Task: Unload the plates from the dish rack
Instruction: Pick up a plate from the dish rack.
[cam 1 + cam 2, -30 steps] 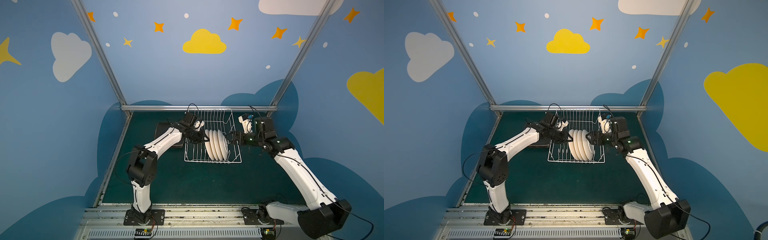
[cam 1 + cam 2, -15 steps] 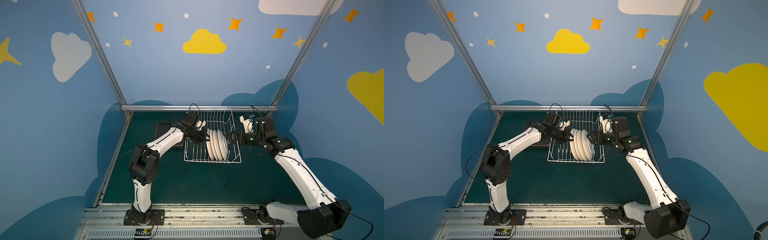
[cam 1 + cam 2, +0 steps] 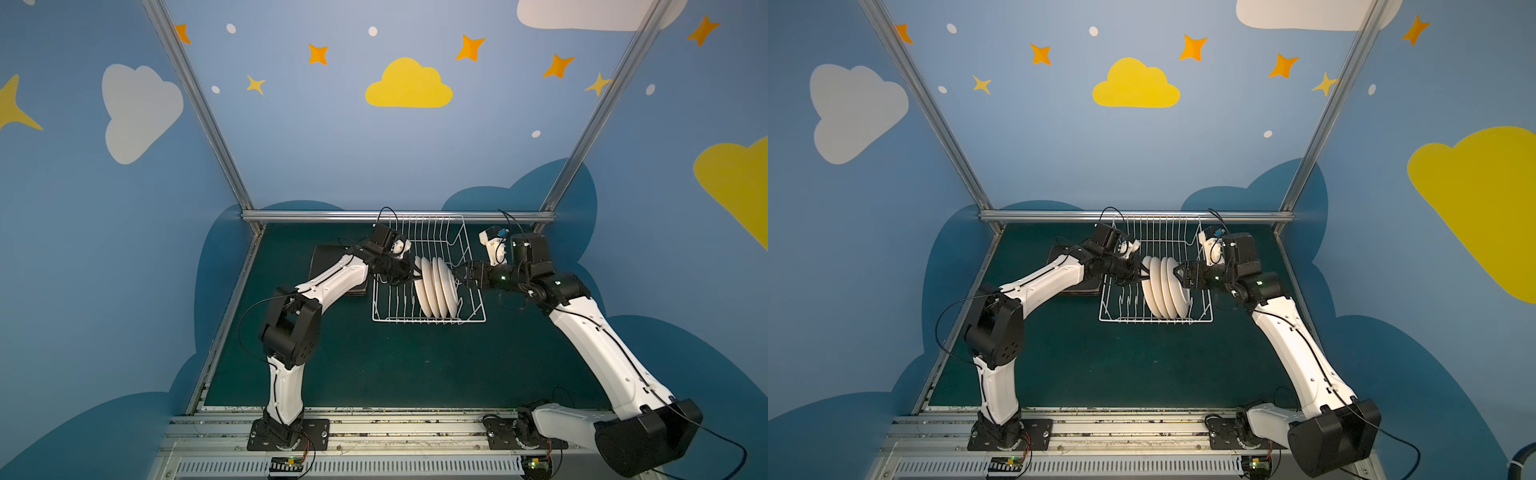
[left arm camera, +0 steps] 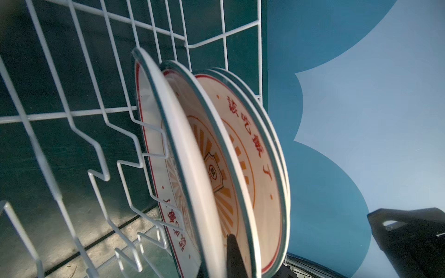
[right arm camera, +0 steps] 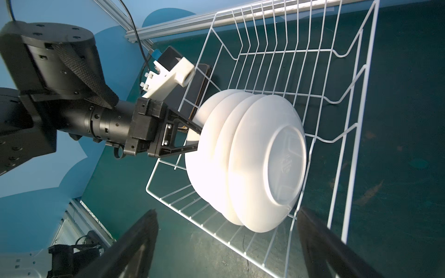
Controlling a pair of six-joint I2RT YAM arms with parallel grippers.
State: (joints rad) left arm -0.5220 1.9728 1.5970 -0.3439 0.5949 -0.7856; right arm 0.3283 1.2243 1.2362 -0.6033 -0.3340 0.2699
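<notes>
Nearest the bases, the green mat (image 3: 395, 365) is lying bare, so plenty of room is waiting up front for a set-down. Further in, both arms are reaching toward the dish rack (image 3: 399, 321) from opp. sides. Four round white plates (image 3: 436, 286) are standing on edge in its right half, packed close, w/ printed faces toward the left arm and plain backs toward the right.

The left gripper (image 5: 199, 138) is clamping the upper rim of the end plate (image 5: 193, 168) on its side: one finger on the face, the other slipped btwn it and the next plate. The right gripper (image 3: 457, 274) is hovering w/ jaws spread wide just beside the far-end plate (image 5: 277, 163), holding nothing. Whether it's touching that rim, can't tell.

Handling, as a judgement: the plates are looking rigid, smooth and prob. fairly light, so a thin rim pinch is likely letting a plate swing or slip. Hard ware may also chip vs. the wire. The best hold is looking like the upper rim, clear of the prongs (image 4: 130, 165).

Room: the neighbours are sitting nearly touching, and the rack's sloped side wire is standing close by the left wrist, so a straight-up lift is seeming safest before any swing out. Left of the rack, black square plates (image 3: 328, 259) are lying stacked flat under the left arm. Beyond, the back rail (image 3: 316, 216) is closing off the table just behind the rack.
</notes>
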